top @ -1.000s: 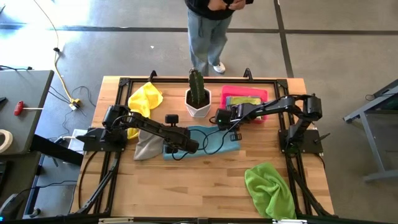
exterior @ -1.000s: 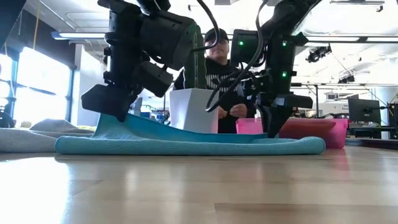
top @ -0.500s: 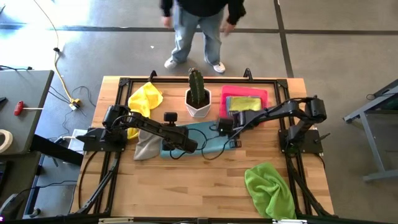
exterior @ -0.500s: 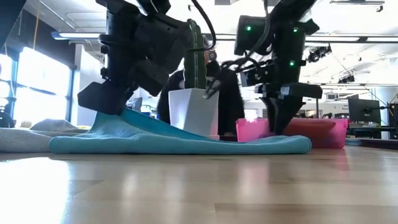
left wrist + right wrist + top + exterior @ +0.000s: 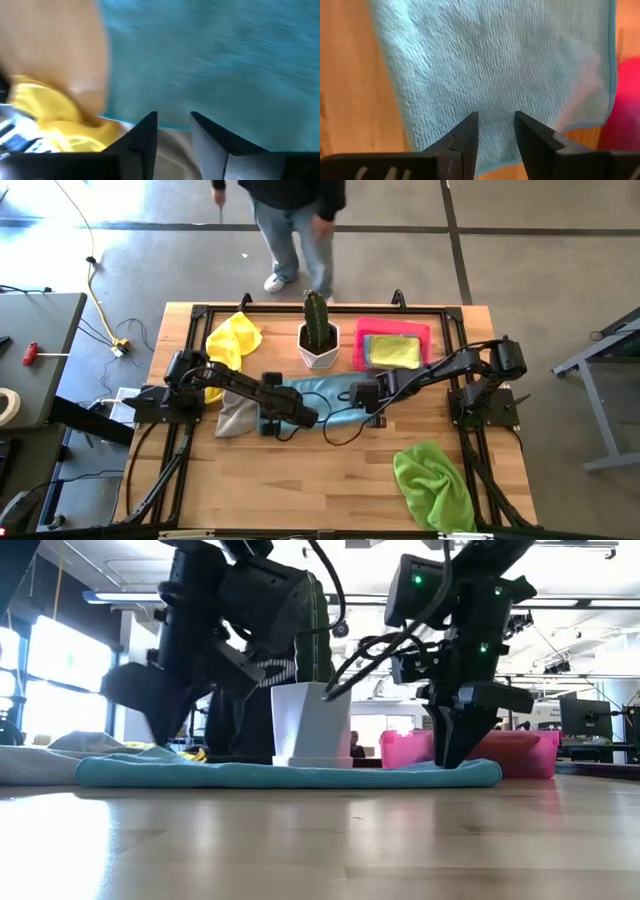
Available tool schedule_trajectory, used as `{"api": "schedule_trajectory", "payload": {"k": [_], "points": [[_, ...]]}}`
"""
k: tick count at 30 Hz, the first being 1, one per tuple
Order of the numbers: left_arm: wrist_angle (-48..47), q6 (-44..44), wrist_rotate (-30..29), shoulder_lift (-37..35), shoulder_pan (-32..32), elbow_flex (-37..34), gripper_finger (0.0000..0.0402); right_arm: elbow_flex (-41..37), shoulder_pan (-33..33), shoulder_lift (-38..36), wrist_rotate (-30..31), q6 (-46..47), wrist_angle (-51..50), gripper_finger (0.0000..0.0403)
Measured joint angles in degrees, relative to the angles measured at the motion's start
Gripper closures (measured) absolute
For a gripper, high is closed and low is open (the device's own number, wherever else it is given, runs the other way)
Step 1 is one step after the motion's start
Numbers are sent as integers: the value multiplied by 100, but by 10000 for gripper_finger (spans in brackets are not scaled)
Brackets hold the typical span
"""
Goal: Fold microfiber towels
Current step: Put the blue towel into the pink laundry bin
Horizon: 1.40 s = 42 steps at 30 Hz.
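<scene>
While the soft light blue microfiber towel (image 5: 315, 398) is lying flat on the wooden tabletop (image 5: 320, 480) at centre frame in the high view, both claws are standing over it. The left claw (image 5: 172, 131) is hovering narrowly parted, holding nothing. The right claw (image 5: 496, 131) is likewise hanging narrowly parted and gripping nothing.

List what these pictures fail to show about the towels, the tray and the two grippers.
- Light blue towel: its two ends are partly covered by the arms in the high view, so its fold lines cannot be read.
- Grey towel: partly under the left arm; its shape is unclear.
- Pink tray: how many cloths lie under the yellow one is hidden.
- Left gripper: the left wrist view is blurred.
- Lime green towel: absent from the low view.
</scene>
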Motion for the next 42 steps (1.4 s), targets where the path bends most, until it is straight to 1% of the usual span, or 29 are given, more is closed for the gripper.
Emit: {"api": "schedule_trajectory", "payload": {"k": [2, 3, 5, 9, 13, 15, 20, 26, 28, 31, 35, 37, 39, 42], "points": [[21, 2, 400, 2, -91, 0, 285, -71, 19, 0, 39, 70, 42, 283], [62, 20, 503, 2, -148, 0, 282, -112, 44, 0, 38, 75, 89, 283], [225, 90, 521, 1, -283, -1, 279, -202, 98, 0, 38, 79, 105, 283], [932, 296, 433, 2, -513, -141, 280, -332, 245, -3, 91, 224, 213, 283], [1503, 295, 464, 2, -653, -358, 281, -352, 435, -7, 128, 376, 180, 283], [1723, 258, 539, -23, -710, -476, 282, -352, 535, -7, 125, 372, 152, 283], [1920, -107, 842, -37, -928, -502, 282, -352, 679, -7, 260, 526, -42, 283], [2383, -202, 1714, -35, -1319, -490, 282, -349, 694, -7, 267, 715, -151, 283], [2405, -201, 1690, -24, -1454, -377, 282, -350, 694, -65, 145, 720, -278, 283], [2080, -201, 1523, 43, -1564, -50, 282, -367, 686, -279, -21, 849, -614, 283], [1762, -4, 1302, 14, -1616, 363, 282, -368, 628, -766, 31, 1309, -1151, 283], [1609, 53, 1312, 24, -1610, 355, 282, -372, 640, -972, 41, 1565, -1335, 283], [1423, 240, 1297, 26, -1620, 352, 282, -372, 655, -1149, 35, 1620, -1435, 283], [1367, 340, 1078, 21, -1637, 354, 282, -371, 680, -1436, 54, 1638, -1490, 283]]}}
